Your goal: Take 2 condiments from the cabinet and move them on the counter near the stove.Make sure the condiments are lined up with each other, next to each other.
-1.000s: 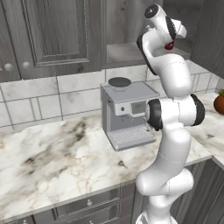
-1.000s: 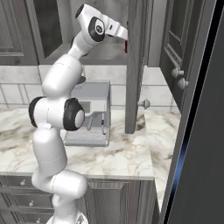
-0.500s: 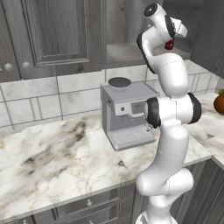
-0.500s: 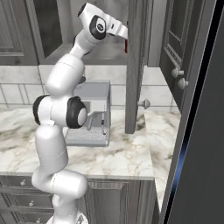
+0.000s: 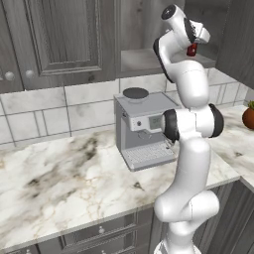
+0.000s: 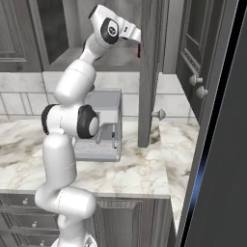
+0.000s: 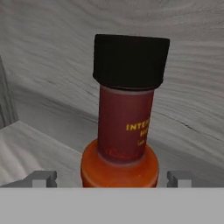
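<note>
The arm reaches up into the open cabinet [image 5: 144,59], its gripper [image 7: 111,177] right at the red sauce bottle [image 7: 122,127]. The bottle stands upright on the shelf, black cap on top, against the grey wood-grain back wall. The jaws stand wide apart, one tip on each side of the bottle's orange shoulder, not clamped on it. Below, a silver coffee machine [image 5: 144,129] sits on the marble surface [image 5: 64,183] against the tiled wall.

Matt red sauce bottle [image 7: 127,131], grey wood-grain cabinet [image 7: 52,65], veined marble counter [image 5: 64,183].
</note>
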You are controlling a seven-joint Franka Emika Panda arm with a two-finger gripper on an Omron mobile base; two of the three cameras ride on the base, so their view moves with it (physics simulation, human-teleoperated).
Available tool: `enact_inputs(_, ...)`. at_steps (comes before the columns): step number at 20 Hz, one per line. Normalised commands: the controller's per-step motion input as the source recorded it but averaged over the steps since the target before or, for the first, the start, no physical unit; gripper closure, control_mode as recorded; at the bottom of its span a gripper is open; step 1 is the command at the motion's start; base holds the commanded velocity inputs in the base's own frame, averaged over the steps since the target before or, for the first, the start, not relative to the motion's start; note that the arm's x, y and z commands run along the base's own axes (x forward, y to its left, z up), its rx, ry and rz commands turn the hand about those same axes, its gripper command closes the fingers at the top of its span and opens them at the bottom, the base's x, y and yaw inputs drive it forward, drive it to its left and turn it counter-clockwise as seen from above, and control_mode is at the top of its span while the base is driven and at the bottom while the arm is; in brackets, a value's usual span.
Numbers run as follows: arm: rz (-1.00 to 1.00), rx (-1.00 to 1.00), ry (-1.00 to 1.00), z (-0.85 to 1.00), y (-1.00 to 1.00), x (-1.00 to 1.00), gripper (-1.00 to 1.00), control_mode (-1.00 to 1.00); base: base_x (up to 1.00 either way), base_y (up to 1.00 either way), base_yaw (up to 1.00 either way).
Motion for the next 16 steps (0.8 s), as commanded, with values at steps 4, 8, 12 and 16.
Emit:
enact_inputs(4, -0.01, 0.00, 0.00, -0.02, -0.01, 0.00, 1.00, -1.00, 0.00, 0.00, 0.00)
enact_inputs(8, 0.00, 0.00, 0.00, -0.19, -0.17, 0.00, 1.00, -1.00, 0.00, 0.00, 0.00)
enact_inputs(12, 0.00, 0.00, 0.00, -0.37, -0.20, 0.00, 1.00, -1.00, 0.00, 0.00, 0.00)
enact_inputs(16, -0.01, 0.00, -0.07, -0.33, -0.13, 0.00, 1.00, -1.00, 0.00, 0.00, 0.00)
